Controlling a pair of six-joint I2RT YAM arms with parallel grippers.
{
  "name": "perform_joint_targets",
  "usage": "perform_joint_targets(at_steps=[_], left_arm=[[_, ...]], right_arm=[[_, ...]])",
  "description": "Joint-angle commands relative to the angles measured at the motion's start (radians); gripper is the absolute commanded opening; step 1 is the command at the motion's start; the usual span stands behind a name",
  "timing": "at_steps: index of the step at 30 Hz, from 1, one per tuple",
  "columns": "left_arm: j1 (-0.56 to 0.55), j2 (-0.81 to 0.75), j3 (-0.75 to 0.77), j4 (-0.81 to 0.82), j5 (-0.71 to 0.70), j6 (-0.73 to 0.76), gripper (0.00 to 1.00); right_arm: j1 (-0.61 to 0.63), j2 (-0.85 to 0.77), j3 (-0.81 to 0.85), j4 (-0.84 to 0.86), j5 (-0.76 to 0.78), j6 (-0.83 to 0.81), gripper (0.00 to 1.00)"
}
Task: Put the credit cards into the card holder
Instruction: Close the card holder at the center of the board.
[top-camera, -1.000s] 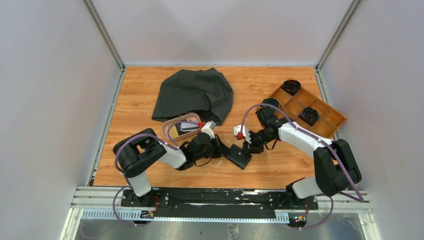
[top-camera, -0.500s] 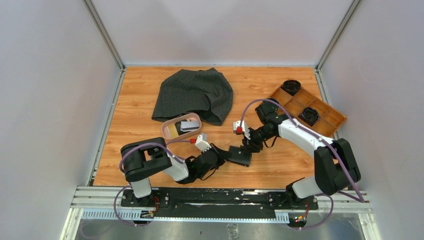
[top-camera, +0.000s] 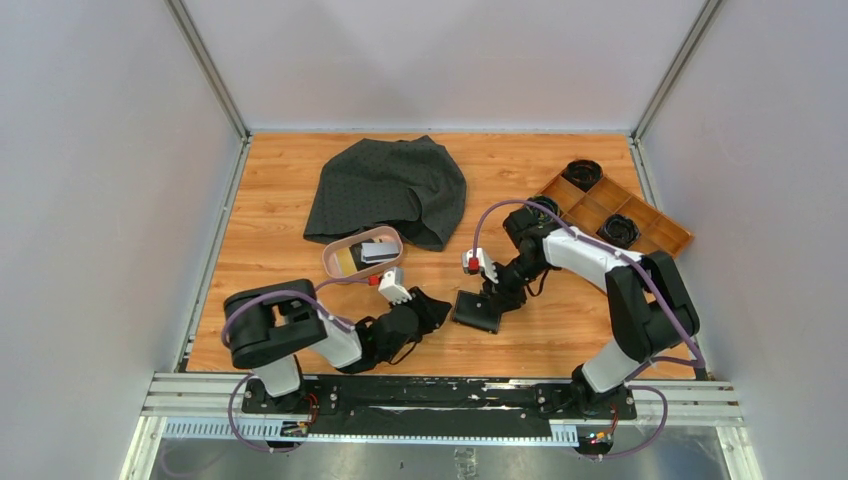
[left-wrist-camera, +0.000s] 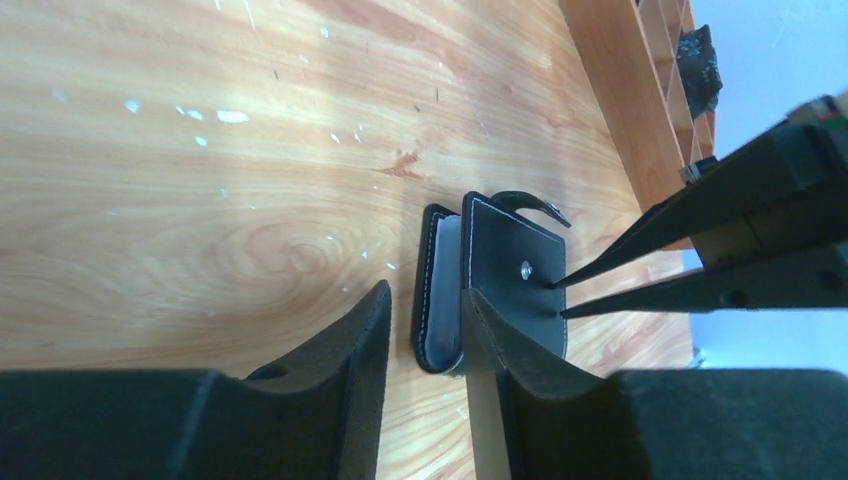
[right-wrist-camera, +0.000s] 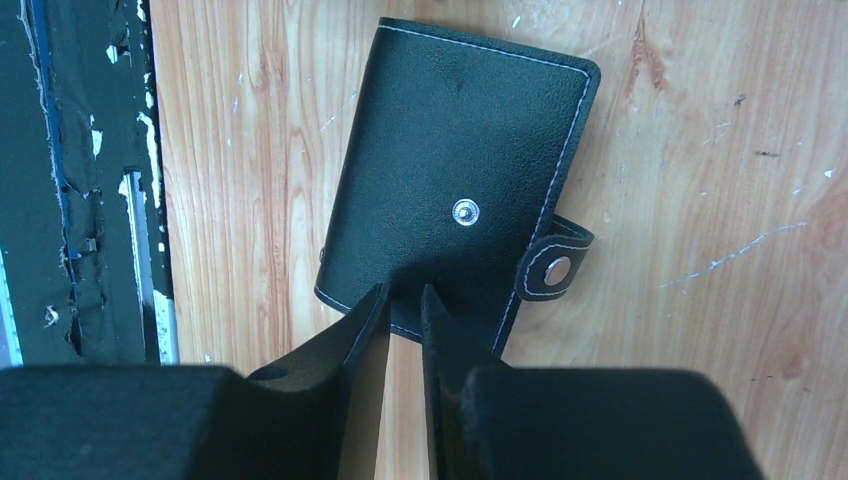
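Card holder (right-wrist-camera: 455, 190): black, lying flat on the wooden table (top-camera: 280, 200) between the two grippers. Its snap stud (right-wrist-camera: 464, 211) faces up and its strap tab (right-wrist-camera: 555, 268) is undone. The left wrist view shows its covers slightly parted along one edge.
Right gripper (right-wrist-camera: 405, 300): only a thin gap between the jaws, tips on the holder's near edge. Whether they pinch the top cover or merely press on it cannot be told.
Left gripper (left-wrist-camera: 425, 300): jaws apart, holding nothing, just beside the holder's parted edge. Whether it touches the holder is unclear.
Credit cards (top-camera: 372, 252): in the pink dish (top-camera: 328, 258), well apart from the holder and just beside the dark cloth (top-camera: 390, 185).
Progress: early, by my reading. No card shows in the holder, which is not yet spread open. Opening it, fetching each card and sliding it in all remain.
Hidden: the pockets inside the holder. The cards in the dish are too small to count, and what sits in the wooden tray (top-camera: 655, 232) is indistinct.
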Motion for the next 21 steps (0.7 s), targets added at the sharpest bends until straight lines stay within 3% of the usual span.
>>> perform_joint_targets(at_steps=[1, 4, 8, 13, 17, 21], left_arm=[[-0.005, -0.137, -0.076, 0.059, -0.098, 0.206, 0.37], [-0.004, -0.25, -0.122, 0.051, -0.107, 0.341, 0.47], [-0.004, -0.418, -0.174, 0.023, -0.099, 0.555, 0.7], [-0.003, -0.676, -0.228, -0.084, -0.111, 0.698, 0.99], [-0.002, -0.925, -0.269, -0.143, -0.054, 0.778, 1.0], [0.001, -1.109, -0.255, -0.314, 0.068, 0.95, 1.0]], right_arm=[[0.001, 0.015, 0.013, -0.054, 0.053, -0.017, 0.22], [0.001, 0.01, 0.016, -0.072, 0.036, -0.029, 0.23], [-0.007, -0.008, 0.029, -0.105, -0.019, -0.046, 0.25], [-0.011, -0.056, 0.023, -0.122, -0.092, -0.084, 0.28], [-0.011, -0.061, 0.022, -0.13, -0.116, -0.104, 0.28], [-0.011, -0.062, 0.025, -0.131, -0.112, -0.103, 0.29]])
